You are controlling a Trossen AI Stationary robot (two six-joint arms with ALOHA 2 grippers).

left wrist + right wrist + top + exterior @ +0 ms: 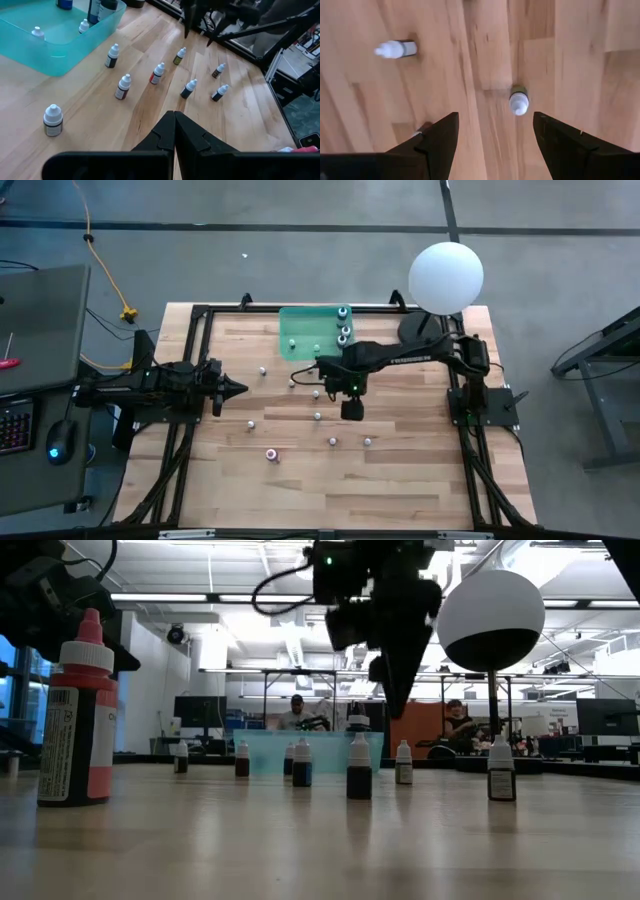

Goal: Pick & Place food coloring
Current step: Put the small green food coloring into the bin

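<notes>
Right gripper (492, 137) wide apart, empty, above food coloring bottle (518, 102).

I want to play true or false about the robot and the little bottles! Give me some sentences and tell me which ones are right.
1. The right tool is open above the table. True.
2. The right tool is holding a bottle. False: nothing sits between its fingers; a bottle stands on the wood below it.
3. Some bottles are already in the green tray. True.
4. The left tool is wide open. False: it is shut.
5. All bottles are in the tray. False: many bottles still stand on the table, like the pink one.
</notes>
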